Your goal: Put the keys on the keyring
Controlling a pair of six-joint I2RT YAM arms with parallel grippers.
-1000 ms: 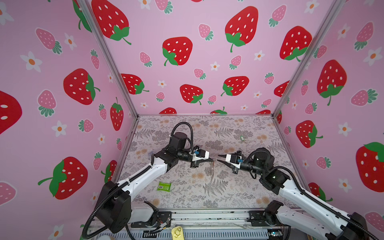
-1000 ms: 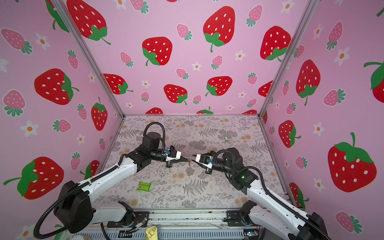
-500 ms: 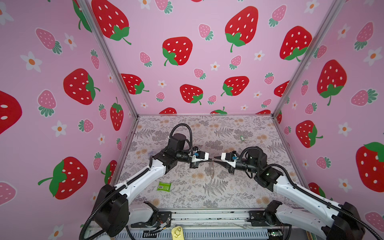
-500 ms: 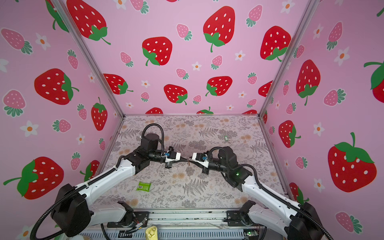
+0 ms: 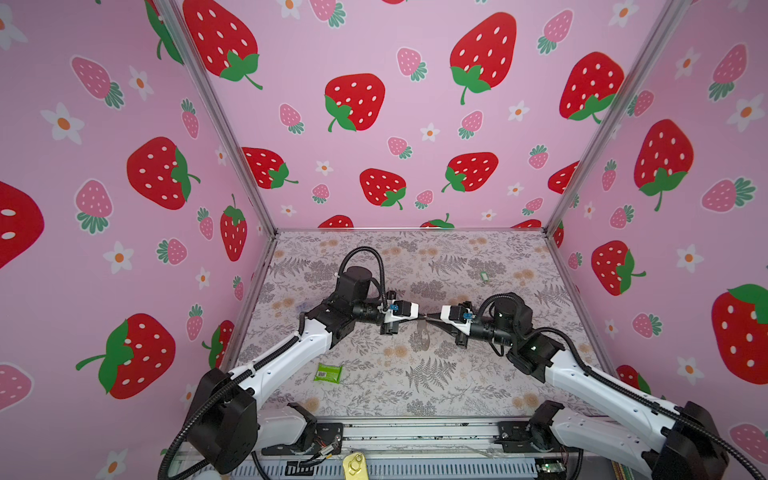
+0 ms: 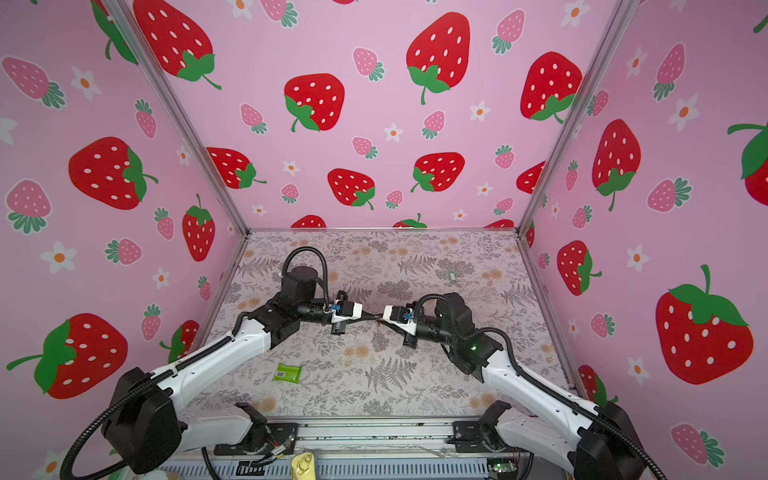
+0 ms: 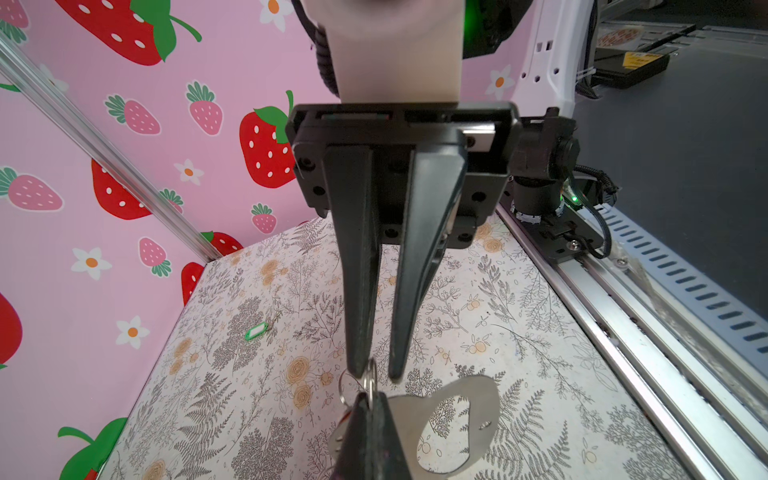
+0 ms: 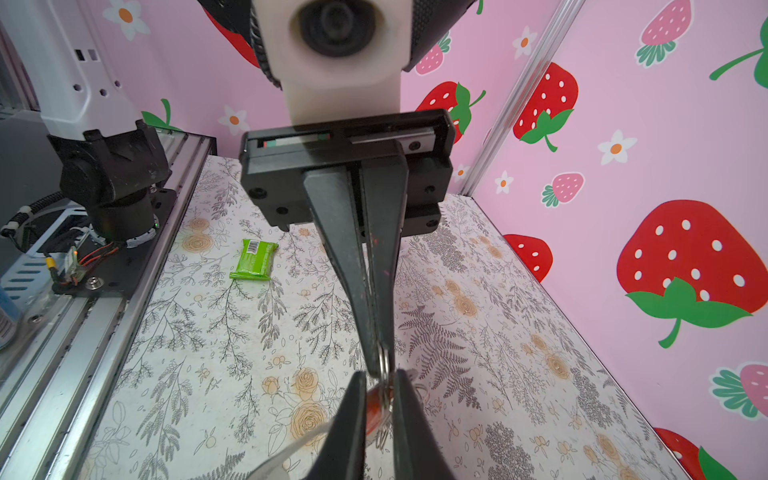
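Both top views look down from high in front; each wrist camera faces closely along its fingers, toward the other arm.

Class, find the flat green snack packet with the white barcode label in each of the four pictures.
Top views: green packet lies on the floral mat, near the left arm.
Left wrist view: not in it.
Right wrist view: packet beside the front metal rail.
Shared landmark: that rail.

I'm seeing shiny silver metal rings (image 7: 370, 380), a flat grey metal piece with a large hole, a glossy green packet (image 8: 253, 259), and matt black fingers (image 7: 359, 266).
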